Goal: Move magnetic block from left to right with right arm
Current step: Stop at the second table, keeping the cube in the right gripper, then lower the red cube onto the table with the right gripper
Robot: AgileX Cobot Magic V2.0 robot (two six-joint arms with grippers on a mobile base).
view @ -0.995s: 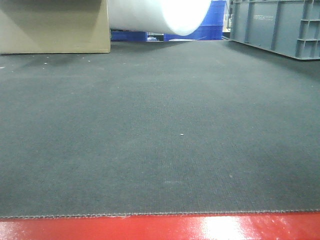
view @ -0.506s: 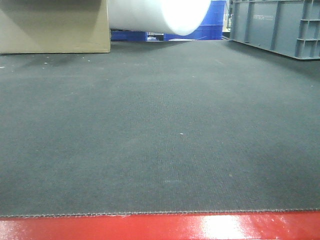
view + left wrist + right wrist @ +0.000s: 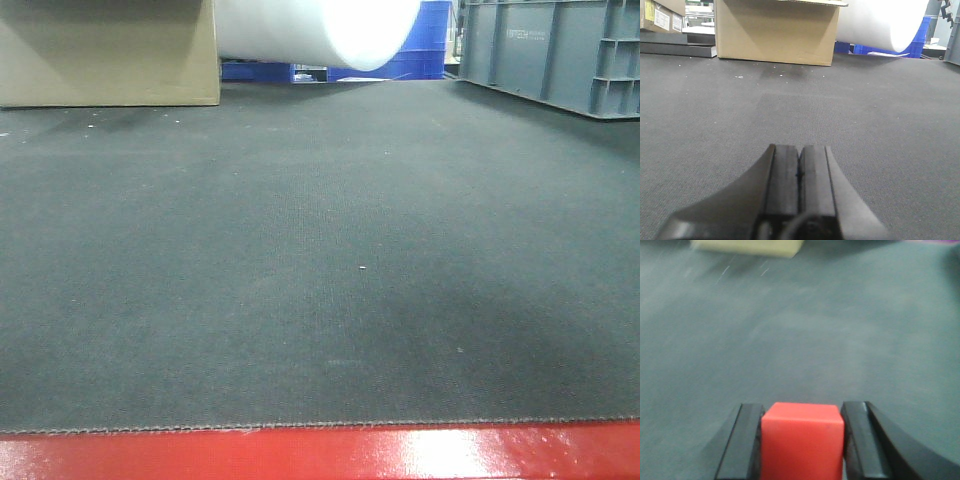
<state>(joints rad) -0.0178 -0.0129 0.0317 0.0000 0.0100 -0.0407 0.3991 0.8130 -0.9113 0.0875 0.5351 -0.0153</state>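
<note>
In the right wrist view the red magnetic block (image 3: 802, 440) fills the space between the two black fingers of my right gripper (image 3: 803, 412), which is shut on it above the dark mat; that view is blurred. My left gripper (image 3: 799, 150) is shut with its pads pressed together and nothing held, well above the mat. Neither gripper nor the block shows in the front view, only a soft shadow on the mat (image 3: 560, 330) at the right.
A cardboard box (image 3: 775, 30) stands at the back left of the mat, with a white roll (image 3: 320, 30) beside it. A grey crate (image 3: 550, 50) is at the back right and blue bins (image 3: 425, 40) behind. A red strip (image 3: 320, 455) edges the near side.
A faint shadow has spread over the right part of the mat in the front view. Nothing else there differs.
</note>
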